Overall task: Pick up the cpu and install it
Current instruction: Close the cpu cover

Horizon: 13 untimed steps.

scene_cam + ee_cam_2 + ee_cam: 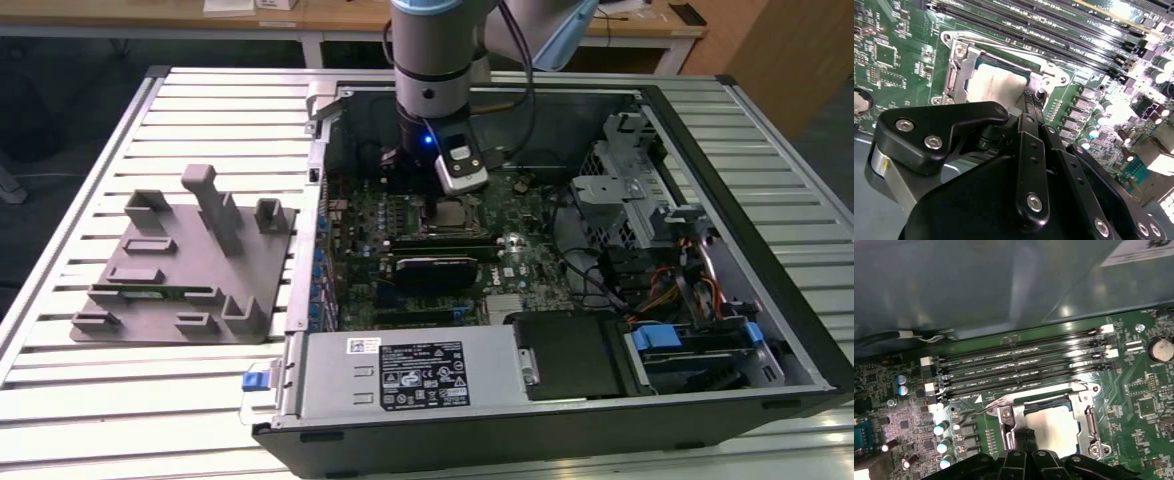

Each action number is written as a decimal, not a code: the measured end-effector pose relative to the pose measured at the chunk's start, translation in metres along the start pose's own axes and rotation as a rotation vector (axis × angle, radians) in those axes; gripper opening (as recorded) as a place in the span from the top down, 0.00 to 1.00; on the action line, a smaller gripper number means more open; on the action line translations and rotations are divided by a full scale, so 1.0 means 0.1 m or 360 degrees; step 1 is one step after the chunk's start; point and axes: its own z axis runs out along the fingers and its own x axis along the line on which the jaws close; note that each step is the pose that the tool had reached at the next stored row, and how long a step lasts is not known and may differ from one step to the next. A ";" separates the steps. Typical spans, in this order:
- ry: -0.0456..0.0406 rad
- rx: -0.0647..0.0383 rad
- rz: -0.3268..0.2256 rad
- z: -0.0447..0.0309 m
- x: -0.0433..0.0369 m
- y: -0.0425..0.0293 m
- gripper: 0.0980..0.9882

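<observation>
The cpu (996,85), a flat square chip with a pale metal top, lies flat inside the metal-framed socket (960,59) on the green motherboard. It shows in both wrist views, and the first wrist view has the cpu (1054,427) within the open socket frame (1089,412). My gripper (1030,100) hangs just over one edge of the chip with its two thin black fingers pressed together and nothing between them. In the exterior view the gripper (449,196) stands over the socket (454,213), deep in the open computer case.
Memory slots (1024,365) run beside the socket, with capacitors (940,429) nearby. The case wall (1004,285) rises close behind. A grey fixture block (187,260) sits on the slatted table at the exterior view's left. The power supply (400,375) and drive cage (627,190) crowd the case.
</observation>
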 end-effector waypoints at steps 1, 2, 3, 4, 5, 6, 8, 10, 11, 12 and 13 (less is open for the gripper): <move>0.0000 0.0000 -0.0006 0.003 0.012 -0.002 0.99; 0.0000 0.0000 -0.0013 0.006 0.020 -0.004 0.99; 0.0000 0.0000 -0.0021 0.011 0.024 -0.004 0.99; 0.0001 -0.0001 -0.0032 0.016 0.026 -0.005 0.99; 0.0001 -0.0001 -0.0044 0.022 0.028 -0.006 0.99; 0.0001 -0.0001 -0.0055 0.028 0.031 -0.007 0.99; 0.0002 -0.0002 -0.0073 0.037 0.038 -0.009 0.99; 0.0002 -0.0002 -0.0086 0.042 0.045 -0.010 0.99; 0.0002 -0.0003 -0.0092 0.046 0.047 -0.011 0.99; 0.0002 -0.0003 -0.0098 0.050 0.048 -0.011 0.99; 0.0003 -0.0003 -0.0104 0.055 0.049 -0.011 0.99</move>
